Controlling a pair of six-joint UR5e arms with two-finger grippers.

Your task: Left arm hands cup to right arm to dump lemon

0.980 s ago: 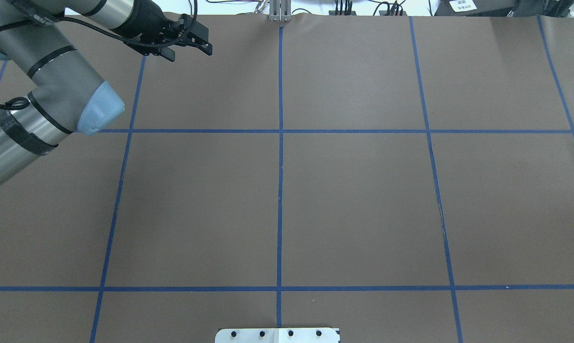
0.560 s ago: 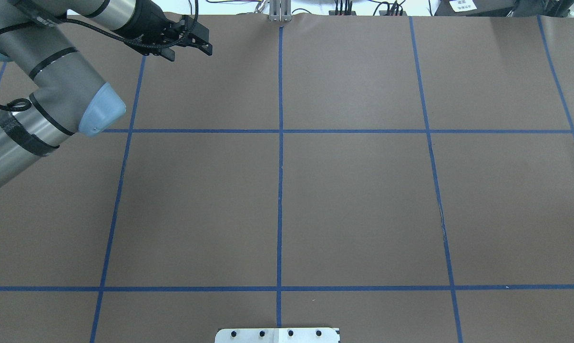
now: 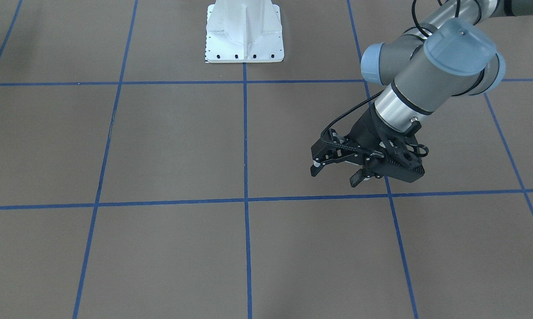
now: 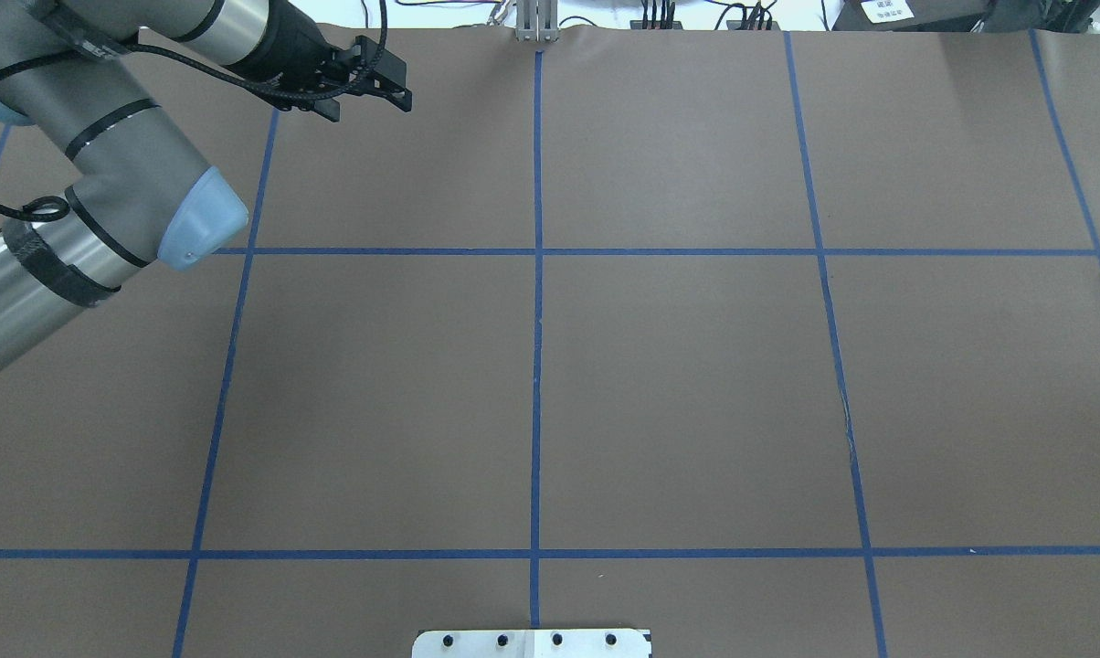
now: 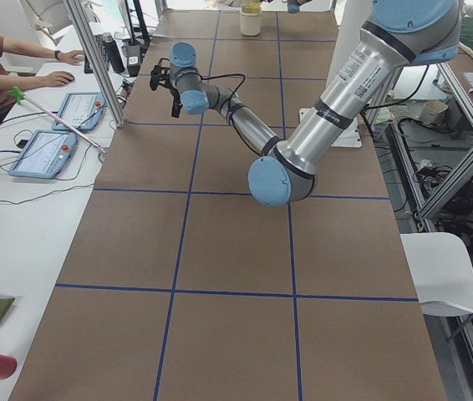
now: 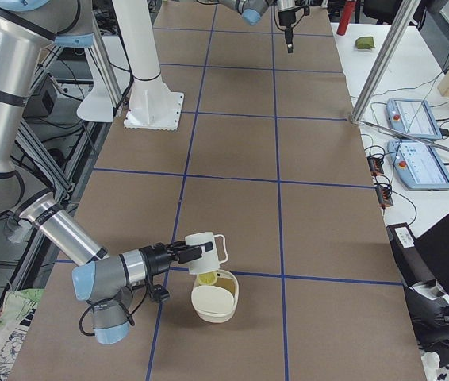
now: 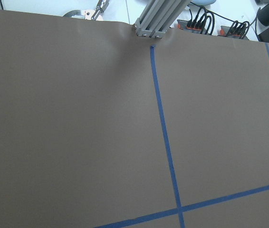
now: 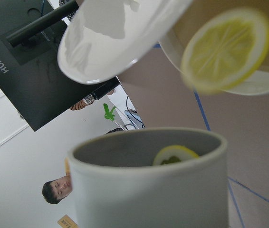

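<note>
Barely shifted from a second ago, the silver-grey tubular left arm (image 4: pixel 121 155) with its pale blue joint caps has edged a touch to the right in the overhead view, and its black left gripper (image 4: pixel 370 105) has gone with it. That gripper hangs over the far left of the brown paper-covered table (image 4: pixel 678 384), fingers spread apart and holding nothing.

From where things lie, I'd say the hand-over is finished and the dumping is under way. At the right end of the table the small white cup (image 6: pixel 207 248) with its loop handle sits tipped at the tip of the slim black right gripper (image 6: pixel 183 252) on the silver-grey right arm (image 6: pixel 66 230). It is just above a cream round bowl (image 6: pixel 216 305). Only the side view shows that gripper, and it is clamped on the cup. A yellow lemon slice (image 6: pixel 206 279) shows between the cup's mouth and the bowl. Whether it is falling or already resting there, I can't say.

The overhead and front-facing views show only the left arm and bare paper, with no cup. The right side view gives the pour. The right wrist view alone looks into the cup, where a second slice (image 8: pixel 175 154) sits inside, so some tipping seems left.
</note>
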